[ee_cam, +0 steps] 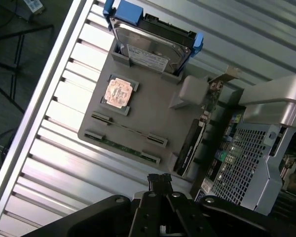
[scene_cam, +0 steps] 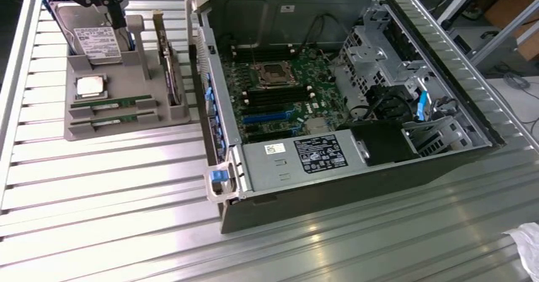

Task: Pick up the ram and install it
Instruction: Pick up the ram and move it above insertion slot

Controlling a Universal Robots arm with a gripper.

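Two green ram sticks [scene_cam: 111, 102] [scene_cam: 111, 120] lie side by side in slots at the front of a grey holder tray [scene_cam: 126, 80], at the exterior view's left. In the wrist view the same sticks [ee_cam: 129, 131] [ee_cam: 121, 146] show from above. My gripper [scene_cam: 126, 20] hangs over the back of the tray near the hard drive, well above the sticks. In the wrist view its black fingers [ee_cam: 160, 181] are pressed together, shut on nothing. The open computer case [scene_cam: 337, 86] lies to the right, with black memory slots [scene_cam: 269, 96] on its motherboard.
The tray also holds a silver hard drive [scene_cam: 93, 42], a square CPU chip [scene_cam: 90, 86] and an upright expansion card [scene_cam: 173, 74]. The case's raised wall [scene_cam: 202, 74] stands close beside the tray. A power supply [scene_cam: 303, 156] fills the case's near end. Ribbed metal table [scene_cam: 101, 193] lies in front.
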